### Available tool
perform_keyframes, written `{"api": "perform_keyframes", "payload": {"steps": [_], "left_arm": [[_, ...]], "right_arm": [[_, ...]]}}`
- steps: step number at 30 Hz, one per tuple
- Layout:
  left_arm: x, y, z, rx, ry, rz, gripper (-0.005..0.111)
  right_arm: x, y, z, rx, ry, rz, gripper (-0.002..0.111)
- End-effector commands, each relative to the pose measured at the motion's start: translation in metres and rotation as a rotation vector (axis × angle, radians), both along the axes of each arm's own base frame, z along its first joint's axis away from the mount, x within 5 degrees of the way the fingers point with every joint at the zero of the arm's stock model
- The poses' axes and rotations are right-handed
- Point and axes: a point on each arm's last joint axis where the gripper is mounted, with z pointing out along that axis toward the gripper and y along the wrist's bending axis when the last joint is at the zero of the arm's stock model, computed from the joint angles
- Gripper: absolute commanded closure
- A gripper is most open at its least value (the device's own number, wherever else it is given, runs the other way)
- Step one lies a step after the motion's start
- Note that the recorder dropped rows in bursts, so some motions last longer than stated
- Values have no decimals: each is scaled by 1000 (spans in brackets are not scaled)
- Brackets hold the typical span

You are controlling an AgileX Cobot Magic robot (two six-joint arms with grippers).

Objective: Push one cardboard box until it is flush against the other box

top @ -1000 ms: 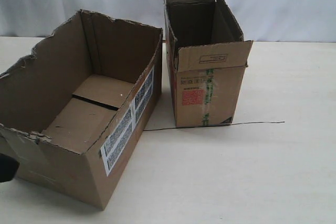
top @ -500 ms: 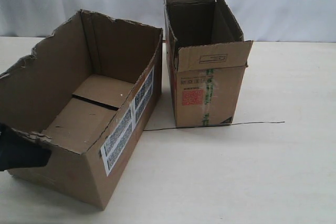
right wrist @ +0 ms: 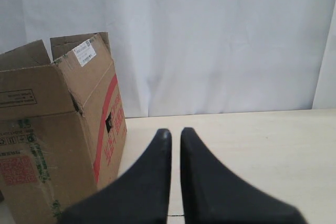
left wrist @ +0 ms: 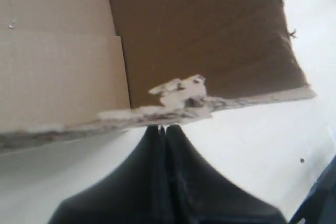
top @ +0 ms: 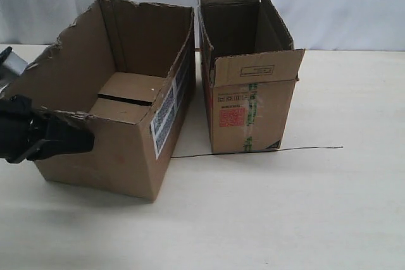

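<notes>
The cardboard box [top: 111, 162] is empty and probably light, so it should slide readily, but its torn rim is weak. The left gripper [top: 82, 141], fingers pressed together and holding nothing, bears near that rim.

No wording legible anywhere. On cardboard box [top: 101, 162]: white barcode label [top: 166, 115] on side, print too small to read. On other box [top: 273, 112]: red square stamp [top: 231, 117], black-framed print [top: 257, 71] on flap [top: 288, 62], small white label [right wrist: 84, 52], large red characters [right wrist: 109, 140] on side; all unreadable.
</notes>
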Motion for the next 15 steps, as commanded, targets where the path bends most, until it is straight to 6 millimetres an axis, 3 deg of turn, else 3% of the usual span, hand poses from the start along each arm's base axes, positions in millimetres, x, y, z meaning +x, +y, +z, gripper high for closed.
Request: {"api": "perform_keyframes", "payload": {"steps": [1, 9, 15], "left_arm": [[14, -2, -10, -49, -26, 60, 107], [46, -4, -18, -107, -9, 108, 107], [59, -5, -21, -125, 1, 117, 107]], "right_arm": [[0, 0, -1, -1, -5, 5, 103], [0, 0, -1, -1, -5, 5, 103], [0, 0, -1, -1, -5, 5, 103]]}}
